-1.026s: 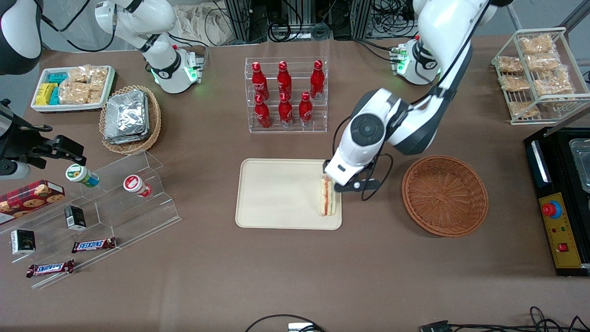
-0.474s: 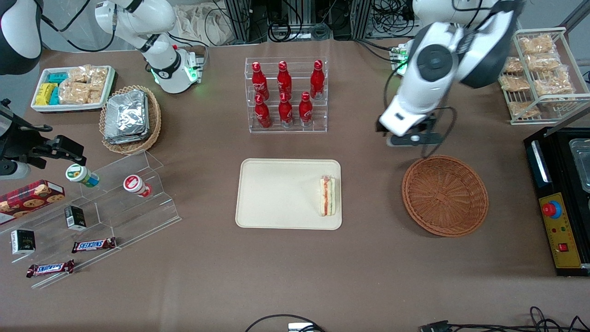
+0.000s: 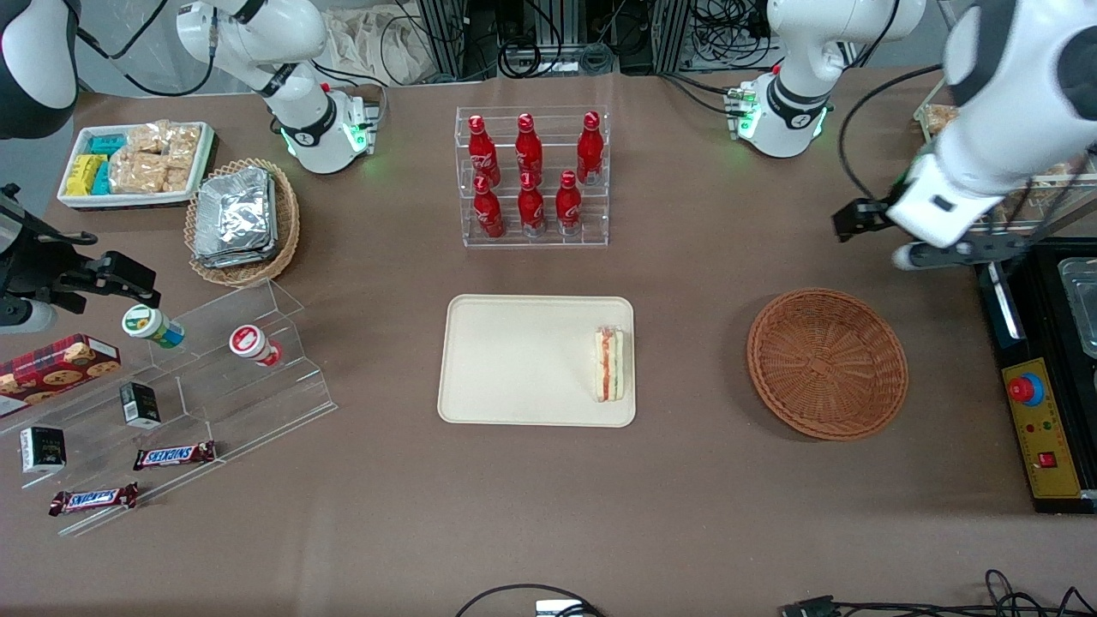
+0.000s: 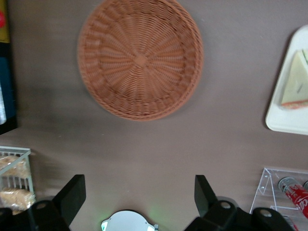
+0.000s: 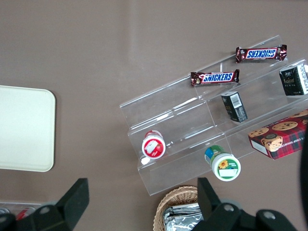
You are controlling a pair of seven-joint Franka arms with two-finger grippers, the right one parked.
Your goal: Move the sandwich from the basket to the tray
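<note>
My pincer [image 3: 908,244] hangs high over the desk [image 3: 703,506] toward the working arm's end, its two fingers [image 4: 72,195] spread wide apart with nothing between them. In the wrist view brown desk and part of a white arm base show in the gap.

The basket [image 3: 827,362] sits on the desk below my pincer and nearer to the front camera than it, a little toward the parked arm's end. From the wrist I look straight down into its round woven bowl [image 4: 140,57], and nothing lies in it.

The sandwich [image 3: 609,364] is well apart from my pincer, farther toward the parked arm's end than the basket. It lies on the tray [image 3: 514,360], close against the tray's rim on the side nearest the basket, its red and green filling stripe turned up. The wrist view catches it too [image 4: 296,82], a pale wedge resting on the tray's rounded corner [image 4: 279,122]. Tray and basket stand apart with open desk between them.

A clear rack of red bottles [image 3: 531,176] stands farther from the front camera than the tray. Just beside my pincer are a wire rack of bagged snacks [image 3: 998,111] and a black box with a red button [image 3: 1037,403].
</note>
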